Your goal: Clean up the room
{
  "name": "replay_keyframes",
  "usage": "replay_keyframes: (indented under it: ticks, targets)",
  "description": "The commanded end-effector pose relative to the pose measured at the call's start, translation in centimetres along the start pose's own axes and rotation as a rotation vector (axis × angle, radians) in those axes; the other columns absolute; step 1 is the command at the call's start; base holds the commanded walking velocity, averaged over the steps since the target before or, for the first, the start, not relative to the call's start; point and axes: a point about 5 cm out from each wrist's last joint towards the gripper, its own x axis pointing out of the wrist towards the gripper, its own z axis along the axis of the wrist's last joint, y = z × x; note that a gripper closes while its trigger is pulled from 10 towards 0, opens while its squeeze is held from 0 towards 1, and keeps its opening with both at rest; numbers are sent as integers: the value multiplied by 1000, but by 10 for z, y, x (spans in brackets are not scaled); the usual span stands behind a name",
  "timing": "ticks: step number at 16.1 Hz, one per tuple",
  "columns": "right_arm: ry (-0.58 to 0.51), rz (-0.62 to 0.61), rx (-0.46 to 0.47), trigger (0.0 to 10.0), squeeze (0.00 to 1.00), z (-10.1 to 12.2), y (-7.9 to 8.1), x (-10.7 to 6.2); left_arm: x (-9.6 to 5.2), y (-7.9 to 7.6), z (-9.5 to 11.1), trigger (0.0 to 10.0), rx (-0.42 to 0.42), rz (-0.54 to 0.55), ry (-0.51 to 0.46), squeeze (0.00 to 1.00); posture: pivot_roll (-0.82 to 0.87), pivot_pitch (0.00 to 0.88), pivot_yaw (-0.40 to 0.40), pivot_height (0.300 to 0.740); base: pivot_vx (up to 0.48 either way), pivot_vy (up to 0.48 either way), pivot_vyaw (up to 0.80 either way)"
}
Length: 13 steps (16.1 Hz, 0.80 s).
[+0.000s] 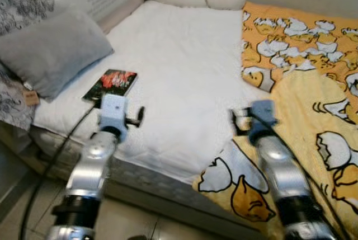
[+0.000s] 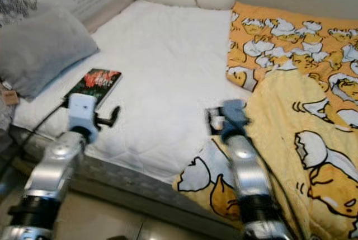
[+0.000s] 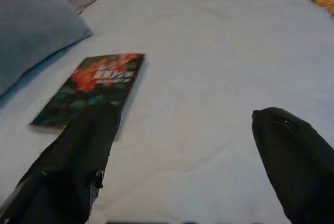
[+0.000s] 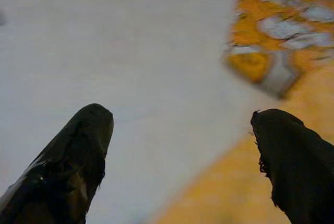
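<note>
The left gripper (image 3: pixel 177 145) hovers wide open and empty just short of the book (image 1: pixel 111 84) on the bed (image 1: pixel 184 72); the right gripper (image 4: pixel 182 151), also open, idles by the blanket (image 1: pixel 313 100); next, probably, reach forward and grasp the book.

The two head views look forward and down over both arms onto the bed (image 1: pixel 179 61), sharing nearly the same scene (slightly offset sideways). Each wrist view sits close above the sheet, looking along its spread fingers: the book (image 3: pixel 91 88) lies ahead of the left gripper (image 3: pixel 182 156), the yellow blanket (image 4: pixel 271 182) ahead of the right gripper (image 4: pixel 182 151).
</note>
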Motion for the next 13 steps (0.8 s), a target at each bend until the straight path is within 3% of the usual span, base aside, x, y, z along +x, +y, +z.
replay_keyframes:
  ticks: [1, 2, 3, 4, 5, 6, 7, 8, 10, 11, 12, 13]
  targets:
    - [69, -25, 3, 10000, 75, -9, -15, 2, 0, -6, 1, 10000, 33, -48, -5, 0, -16, 0, -30, 740, 0, 0, 0]
    - [69, -25, 3, 10000, 75, -9, -15, 2, 0, -6, 1, 10000, 33, -48, -5, 0, -16, 0, -30, 740, 0, 0, 0]
    - [105, -10, -16, 10000, 1000, -12, -18, 6, 0, -9, 2, 10000, 67, -85, -8, 0, -10, 0, -36, 740, 0, 0, 0]
    - [144, 12, -40, 10000, 1000, -15, -19, 10, -1, -12, 1, 10000, 88, -124, -7, 0, -5, 0, -40, 740, 0, 0, 0]
    - [280, 108, -151, 10000, 1000, -27, -16, 18, -3, -19, 0, 10000, 136, -221, -4, 0, -1, 0, -44, 740, 0, 0, 0]
    - [327, 134, -186, 10000, 1000, -32, -15, 19, -4, -21, -1, 10000, 150, -250, 3, 0, 0, 0, -44, 740, 0, 0, 0]
    - [432, 160, -237, 10000, 263, -42, -16, 19, -5, -27, -3, 10000, 179, -336, 13, 0, 2, 0, -43, 740, 0, 0, 0]
    - [481, 159, -255, 10000, 0, -48, -17, 18, -6, -31, -4, 10000, 187, -387, 23, 0, 7, 0, -44, 740, 0, 0, 0]
    - [556, 146, -242, 10000, 0, -62, -19, 14, -9, -37, -6, 10000, 201, -472, 44, 0, 14, 0, -38, 740, 0, 0, 0]
    - [553, 98, -151, 10000, 0, -68, -20, 13, -10, -38, -5, 10000, 208, -506, 52, 0, 25, 0, -35, 740, 0, 0, 0]
    - [535, 79, -129, 7020, 0, -68, -20, 14, -11, -38, -5, 10000, 213, -513, 54, 0, 32, 0, -33, 740, 0, 0, 0]
    - [530, 79, -134, 5137, 0, -67, -19, 14, -11, -37, -5, 10000, 217, -515, 56, 0, 40, 0, -31, 740, 0, 0, 0]
